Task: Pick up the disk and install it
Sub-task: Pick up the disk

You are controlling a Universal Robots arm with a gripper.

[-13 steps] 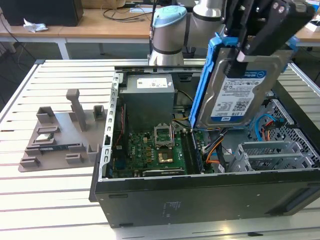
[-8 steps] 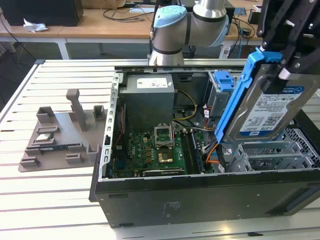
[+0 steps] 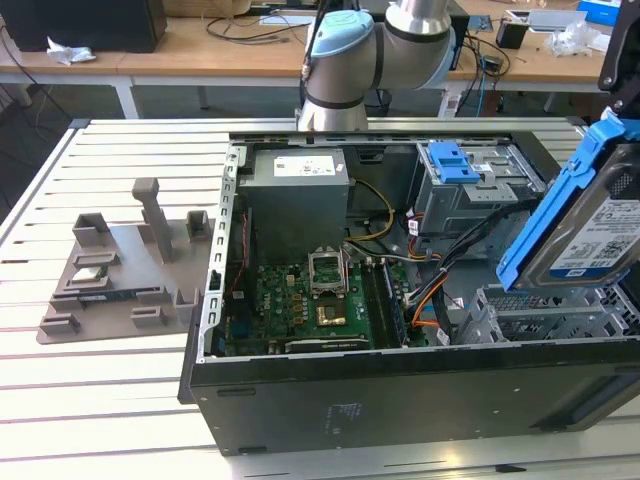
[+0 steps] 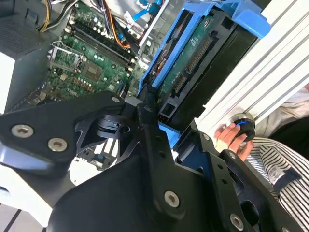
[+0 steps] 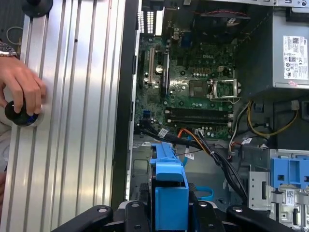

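Gripping the disk (image 3: 598,232), the hand (image 4: 170,121) hangs over the computer case (image 3: 350,400).

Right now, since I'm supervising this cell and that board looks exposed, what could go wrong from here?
The gripper holds the disk tilted above the open case; a slip could drop it inside, by the bare motherboard. The black cables crossing beneath might snag it. A person's hand rests at the table edge, near the arm's sweep.

disk (image 3: 590,235) above case (image 3: 350,400) | fixture (image 3: 120,270) on table (image 3: 100,400) beside case
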